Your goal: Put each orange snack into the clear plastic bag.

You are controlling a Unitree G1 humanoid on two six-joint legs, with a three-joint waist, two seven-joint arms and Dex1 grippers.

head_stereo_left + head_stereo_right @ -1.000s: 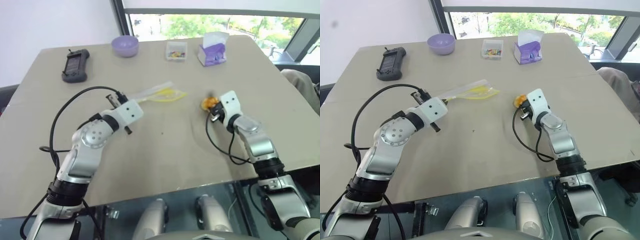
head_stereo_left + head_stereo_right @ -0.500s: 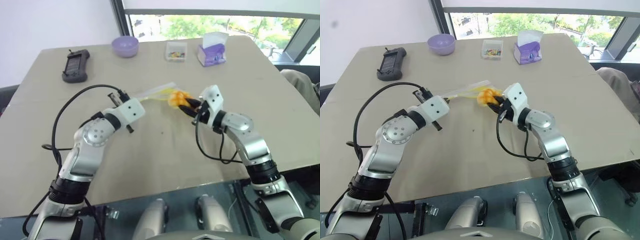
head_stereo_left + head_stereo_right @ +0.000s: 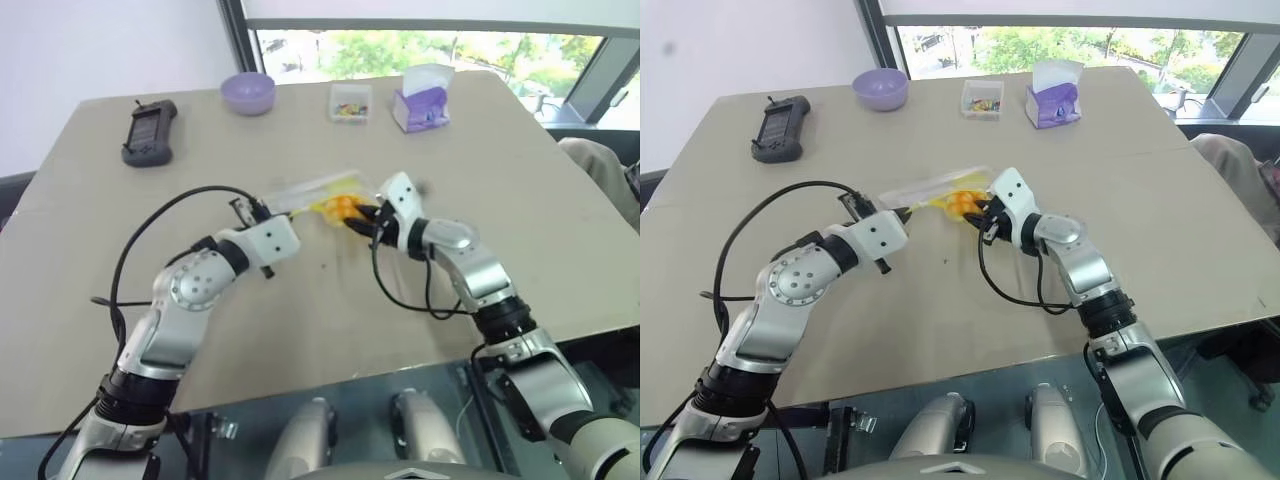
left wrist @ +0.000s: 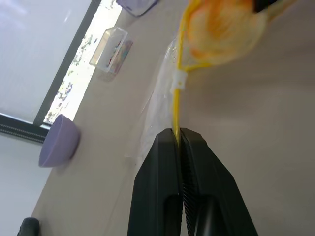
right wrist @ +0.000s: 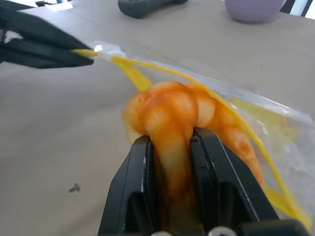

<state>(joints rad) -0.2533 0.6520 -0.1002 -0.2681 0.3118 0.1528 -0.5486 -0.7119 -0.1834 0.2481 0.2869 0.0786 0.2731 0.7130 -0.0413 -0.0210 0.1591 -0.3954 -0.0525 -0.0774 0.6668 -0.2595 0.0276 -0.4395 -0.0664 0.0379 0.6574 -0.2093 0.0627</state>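
Left end effector [image 4: 178, 135] is pinching the clear plastic bag's [image 3: 305, 191] yellow seal strip; right end effector [image 5: 171, 142] is squeezing the orange snack [image 5: 172, 115] at the bag's mouth.

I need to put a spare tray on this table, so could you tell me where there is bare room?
Bare: the near strip of the table between both arms, and its right side. Crowded: the far edge with the handheld device, purple bowl, candy box and tissue box, and the middle, around the clear plastic bag.
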